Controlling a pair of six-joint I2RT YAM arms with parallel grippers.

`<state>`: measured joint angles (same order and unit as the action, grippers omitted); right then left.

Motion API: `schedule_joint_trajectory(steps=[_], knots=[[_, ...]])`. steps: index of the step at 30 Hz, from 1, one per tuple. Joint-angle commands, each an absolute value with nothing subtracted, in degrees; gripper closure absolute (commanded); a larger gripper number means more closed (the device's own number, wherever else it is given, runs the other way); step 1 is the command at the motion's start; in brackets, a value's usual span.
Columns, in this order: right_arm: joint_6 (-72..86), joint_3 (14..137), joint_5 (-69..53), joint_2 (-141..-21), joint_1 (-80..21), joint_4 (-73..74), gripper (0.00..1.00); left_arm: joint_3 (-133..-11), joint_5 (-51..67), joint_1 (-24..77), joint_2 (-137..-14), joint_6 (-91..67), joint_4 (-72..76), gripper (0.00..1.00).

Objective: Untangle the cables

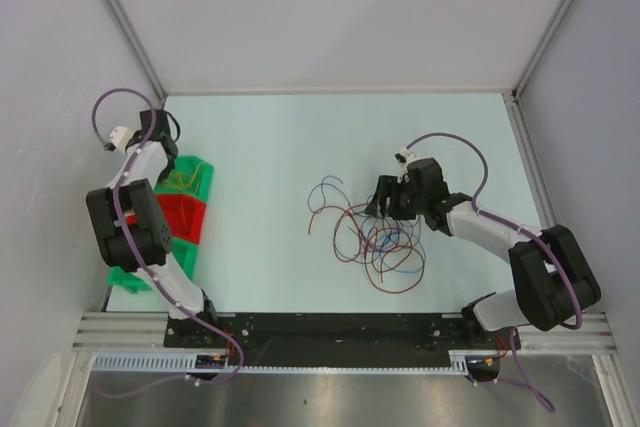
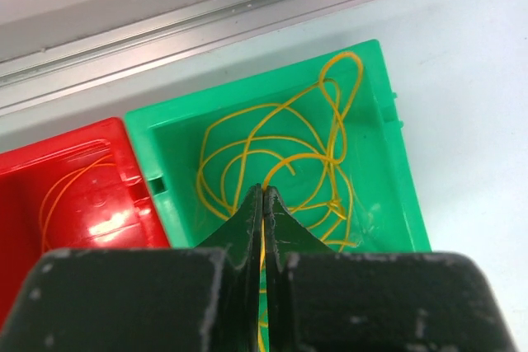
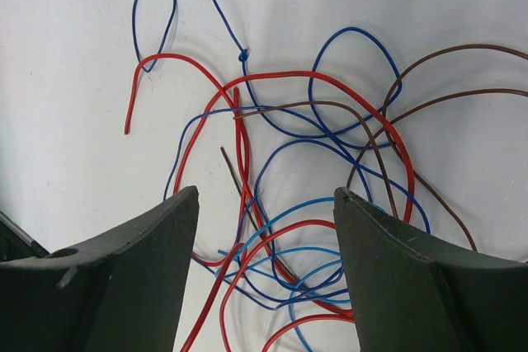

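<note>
A pale counter (image 1: 270, 147) with grey walls on three sides carries two robot arms mounted at its near edge.

Toward the right half of the counter lies a loose tangle of thin cables (image 1: 375, 237), red, dark blue, light blue and brown, looping over one another. A few strands stray out toward the counter's middle. The right gripper (image 1: 385, 209) hangs directly above the far side of this tangle. In the right wrist view its two dark fingers (image 3: 132, 274) stand wide apart, with the crossed wires visible on the counter between them. Nothing is held between them, and whether the tips touch any strand cannot be told.

At the left edge of the counter sit a green bin (image 2: 388, 171) and a red bin (image 2: 74, 195), side by side and touching. A coil of yellow cable (image 2: 280, 154) lies inside the green bin. A thin yellow strand (image 2: 66, 183) also curves across the floor of the red bin.

The left gripper (image 2: 262, 195) hovers over the green bin, near the wall it shares with the red one. Its fingers are pressed together, and a sliver of yellow wire shows in the seam between them, so it is clamped on a yellow cable.
</note>
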<state>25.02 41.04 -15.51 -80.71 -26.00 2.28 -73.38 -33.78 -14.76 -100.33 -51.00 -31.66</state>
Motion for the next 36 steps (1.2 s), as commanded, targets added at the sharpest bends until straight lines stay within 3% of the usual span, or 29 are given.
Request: schedule_joint_trajectory(steps=[1, 8, 15, 17, 21, 28, 33, 36], knots=[[25.40, 40.96, -16.17, -81.12, -25.58, 0.53, 0.29, -77.25, -33.57, -15.03, -102.65, -50.80, -28.48, 1.00], [25.40, 40.96, -16.61, -81.47, -25.31, 0.44, 0.29, -78.75, -34.10, -14.59, -105.29, -50.80, -29.97, 1.00], [25.58, 40.96, -16.88, -81.65, -25.22, 0.44, 0.29, -73.39, -35.16, -14.06, -99.41, -53.09, -27.60, 0.77], [25.58, 40.96, -16.96, -81.56, -25.05, 0.53, 0.29, -73.48, -35.24, -14.06, -98.18, -52.82, -27.86, 0.75], [25.66, 40.96, -17.05, -81.56, -24.96, 0.44, 0.29, -74.79, -35.95, -14.06, -97.30, -52.30, -28.91, 0.57], [25.58, 40.87, -17.14, -81.56, -24.87, 0.44, 0.29, -75.41, -34.81, -13.89, -93.43, -50.45, -28.48, 0.48], [25.58, 40.87, -17.23, -81.56, -24.87, 0.44, 0.29, -75.76, -34.80, -13.71, -90.18, -48.96, -28.30, 0.29], [25.49, 40.87, -17.31, -81.48, -24.87, 0.53, 0.29, -75.76, -35.07, -13.71, -89.21, -48.78, -28.65, 0.23]])
